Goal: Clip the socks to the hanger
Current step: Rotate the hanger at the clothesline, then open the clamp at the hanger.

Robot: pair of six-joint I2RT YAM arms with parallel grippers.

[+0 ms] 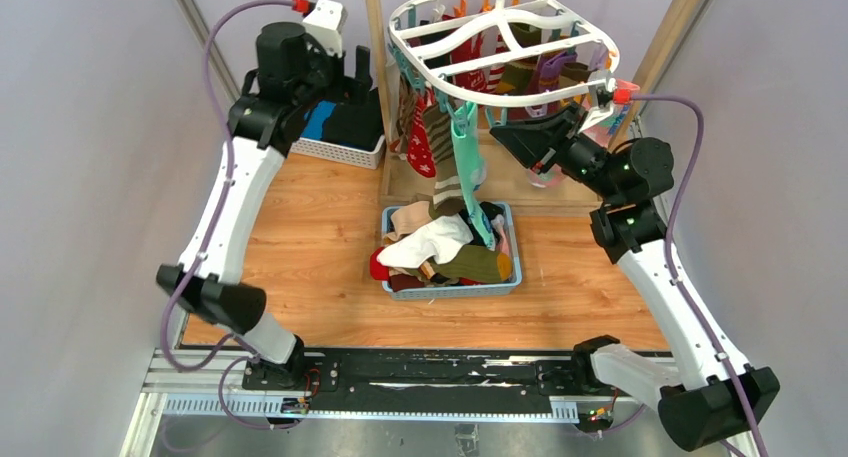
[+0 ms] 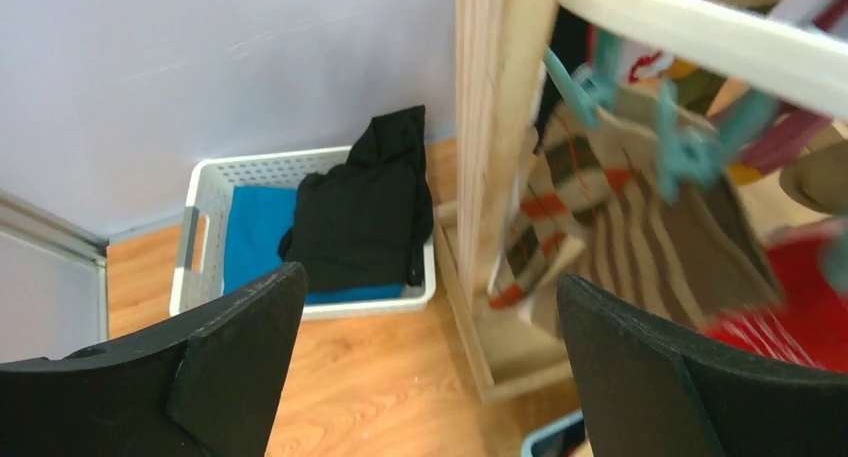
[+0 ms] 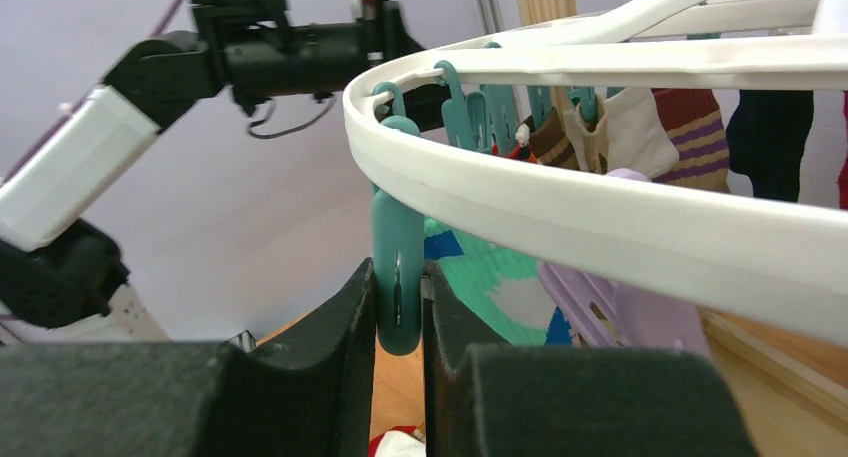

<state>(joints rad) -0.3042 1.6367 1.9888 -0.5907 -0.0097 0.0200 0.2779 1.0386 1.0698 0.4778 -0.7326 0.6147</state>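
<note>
The white oval hanger (image 1: 520, 99) hangs at the back centre, with several socks clipped round its rim. My right gripper (image 1: 499, 133) is shut on a teal clothespin (image 3: 398, 247) at the hanger's front rim (image 3: 600, 217); its fingers (image 3: 350, 317) press the pin from both sides. A mint green sock (image 1: 465, 162) hangs beside that pin down toward the sock pile (image 1: 445, 247); I cannot tell if the pin grips it. My left gripper (image 1: 361, 69) is open and empty, raised at the back left, its jaws wide apart in the left wrist view (image 2: 430, 287).
The loose socks lie in a blue basket (image 1: 450, 290) at the table's middle. A white lattice basket (image 1: 340, 152) with dark and blue cloths stands at the back left. The wooden rack pole (image 1: 375, 37) stands between it and the hanger.
</note>
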